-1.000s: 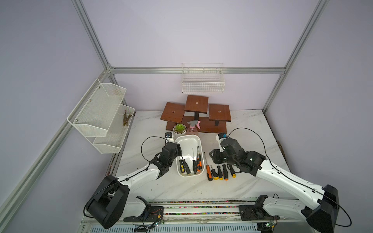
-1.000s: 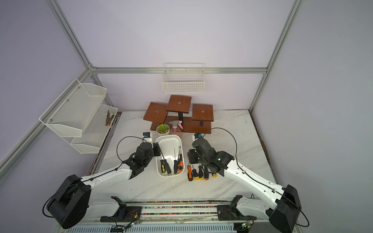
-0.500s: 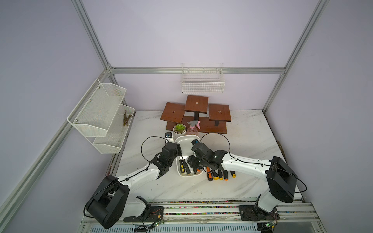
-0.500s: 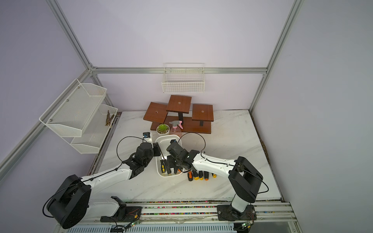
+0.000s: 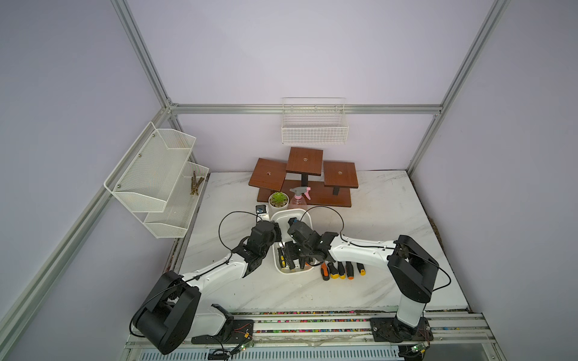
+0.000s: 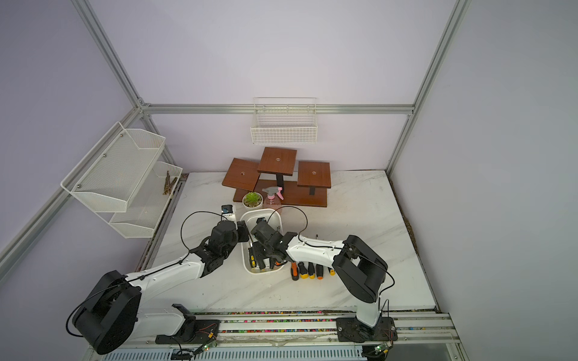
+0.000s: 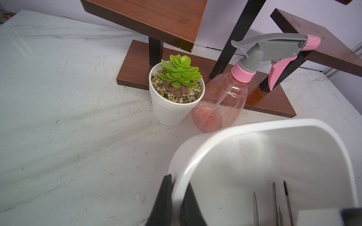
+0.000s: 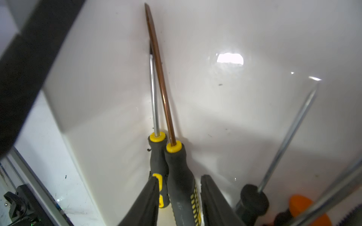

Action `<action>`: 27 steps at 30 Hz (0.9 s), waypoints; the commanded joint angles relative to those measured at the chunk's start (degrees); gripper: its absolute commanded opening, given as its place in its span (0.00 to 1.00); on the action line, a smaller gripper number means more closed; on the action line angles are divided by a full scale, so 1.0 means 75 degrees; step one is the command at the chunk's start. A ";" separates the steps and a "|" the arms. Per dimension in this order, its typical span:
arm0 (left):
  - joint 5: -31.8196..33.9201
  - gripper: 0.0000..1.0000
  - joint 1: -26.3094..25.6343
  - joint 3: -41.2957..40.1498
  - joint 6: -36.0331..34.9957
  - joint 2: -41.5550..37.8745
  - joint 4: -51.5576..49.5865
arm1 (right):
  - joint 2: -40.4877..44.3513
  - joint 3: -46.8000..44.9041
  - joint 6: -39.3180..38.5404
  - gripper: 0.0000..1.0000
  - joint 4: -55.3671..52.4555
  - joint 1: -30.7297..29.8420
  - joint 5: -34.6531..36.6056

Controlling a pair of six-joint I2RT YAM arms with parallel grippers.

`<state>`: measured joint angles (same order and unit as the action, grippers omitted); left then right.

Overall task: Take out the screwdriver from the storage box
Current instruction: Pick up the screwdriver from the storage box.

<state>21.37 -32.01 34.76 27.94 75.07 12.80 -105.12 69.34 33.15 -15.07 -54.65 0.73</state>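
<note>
Right wrist view: the right hand (image 8: pixel 179 177) stands open astride a black-and-yellow screwdriver (image 8: pixel 177 162) lying in the storage box (image 8: pixel 254 117), not yet clamped. Its neighbour (image 8: pixel 157 154) touches that handle, shafts crossing, so a closing finger could pinch both or drag the second along. The left hand (image 7: pixel 178 187) pinches the box's nine o'clock rim; other screwdrivers (image 5: pixel 341 270) lie on the table (image 5: pixel 391 203) at four o'clock.
</note>
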 commanded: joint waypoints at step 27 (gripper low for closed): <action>0.0147 0.00 -0.0001 0.0017 0.0083 -0.0047 0.0202 | -0.1618 0.0996 -0.0391 0.35 -0.0934 -0.0003 0.1745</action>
<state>24.18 -31.51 34.76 28.51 75.11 12.43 -113.65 77.34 30.37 -18.26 -55.79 8.69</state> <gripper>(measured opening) 0.086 0.352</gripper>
